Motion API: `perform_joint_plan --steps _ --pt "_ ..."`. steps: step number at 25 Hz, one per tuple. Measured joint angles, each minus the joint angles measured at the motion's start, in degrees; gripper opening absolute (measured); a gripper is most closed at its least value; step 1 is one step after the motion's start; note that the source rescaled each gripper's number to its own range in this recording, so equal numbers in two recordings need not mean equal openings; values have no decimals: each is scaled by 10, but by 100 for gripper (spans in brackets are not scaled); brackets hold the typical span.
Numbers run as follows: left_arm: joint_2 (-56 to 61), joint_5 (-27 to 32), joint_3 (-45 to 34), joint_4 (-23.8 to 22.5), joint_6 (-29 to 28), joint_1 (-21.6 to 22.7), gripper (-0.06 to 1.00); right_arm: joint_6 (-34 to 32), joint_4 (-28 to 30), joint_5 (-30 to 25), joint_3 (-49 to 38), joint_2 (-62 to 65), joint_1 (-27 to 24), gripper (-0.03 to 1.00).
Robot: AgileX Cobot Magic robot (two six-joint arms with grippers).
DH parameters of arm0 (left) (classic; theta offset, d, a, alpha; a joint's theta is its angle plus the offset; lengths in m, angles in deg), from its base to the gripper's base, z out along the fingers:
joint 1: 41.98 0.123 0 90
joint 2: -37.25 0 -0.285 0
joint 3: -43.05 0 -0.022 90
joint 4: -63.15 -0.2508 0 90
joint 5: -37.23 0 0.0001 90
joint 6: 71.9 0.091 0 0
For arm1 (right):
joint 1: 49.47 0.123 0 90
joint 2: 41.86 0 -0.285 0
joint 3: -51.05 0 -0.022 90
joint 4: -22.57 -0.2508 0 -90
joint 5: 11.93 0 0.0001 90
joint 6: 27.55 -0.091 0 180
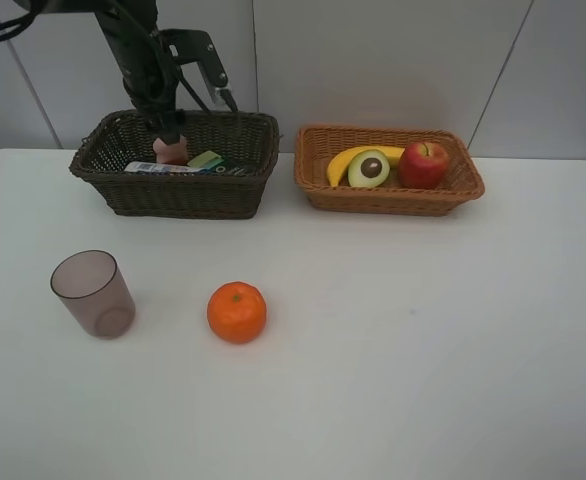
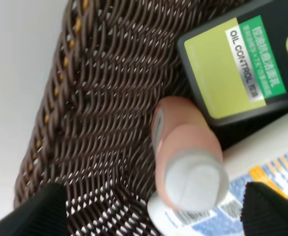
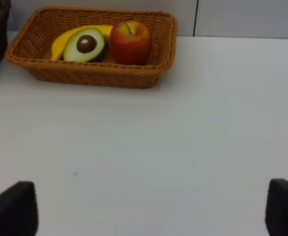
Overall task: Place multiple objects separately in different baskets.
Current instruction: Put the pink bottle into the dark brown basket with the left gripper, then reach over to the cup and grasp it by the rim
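on the near worktop (image 1: 393,400) the translucent mauve cup (image 1: 94,293) and orange (image 1: 237,311) lie unsorted. the right tool (image 3: 148,207) is spread, empty. the left tool (image 2: 154,211), spread over the small pink bottle (image 2: 183,142), should rise straight, clear of the rim. behind, the dark brown basket (image 1: 173,192) holds that bottle, dark green pump bottle (image 2: 242,64), white shampoo bottle (image 2: 276,142); the light orange-tan basket (image 1: 388,201) holds banana (image 1: 341,163), halved avocado (image 1: 369,168), red apple (image 1: 423,164)

The table (image 1: 443,350) was white, the deeper basket (image 1: 178,195) a dark brown weave, the shallower basket (image 1: 388,198) orange-tan, the banana (image 1: 341,162) yellow, the avocado (image 1: 369,168) green with a brown pit, the apple (image 1: 423,165) red, the orange (image 1: 237,312) bright orange, the cup (image 1: 93,293) translucent mauve and the small bottle (image 2: 183,142) pink.
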Motion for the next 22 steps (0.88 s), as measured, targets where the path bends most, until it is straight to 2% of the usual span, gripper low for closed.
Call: perform_joint_plan --steps 4,16,22 --pt "17 30 0 5 -7 0 94 0 0 0 0 0 0 97" --pt "78 138 0 19 -91 0 94 0 0 0 0 0 0 97" --pt "103 185 0 40 -131 0 94 0 0 0 0 0 0 97"
